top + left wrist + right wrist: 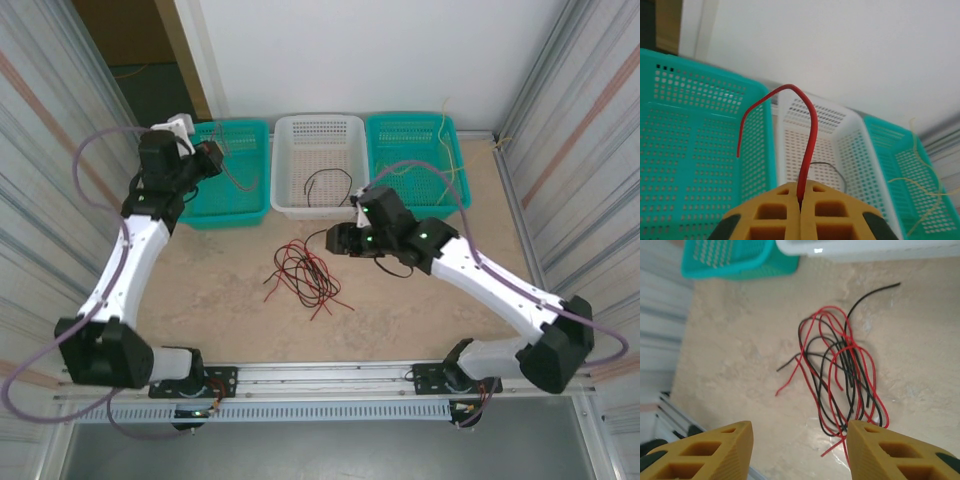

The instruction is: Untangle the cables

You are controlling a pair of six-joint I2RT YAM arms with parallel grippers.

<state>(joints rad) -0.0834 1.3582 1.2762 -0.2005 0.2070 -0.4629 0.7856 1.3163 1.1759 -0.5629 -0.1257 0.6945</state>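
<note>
A tangle of red and black cables [305, 275] lies on the tan table in front of the baskets; the right wrist view shows it as loose overlapping loops [840, 370]. My right gripper [335, 238] hovers just above and to the right of the tangle, open, with nothing between its yellow fingers [800, 432]. My left gripper [215, 155] is raised over the left teal basket [235, 217] and is shut on a single red cable [812, 130], which arches up from the jaws [801, 200] and droops left.
Three baskets stand in a row at the back. The left teal basket [690, 150] sits beside a white basket [280, 165] holding a black cable [328, 185]. The right teal one [410, 118] holds yellow cables [440, 160]. Metal walls close in both sides.
</note>
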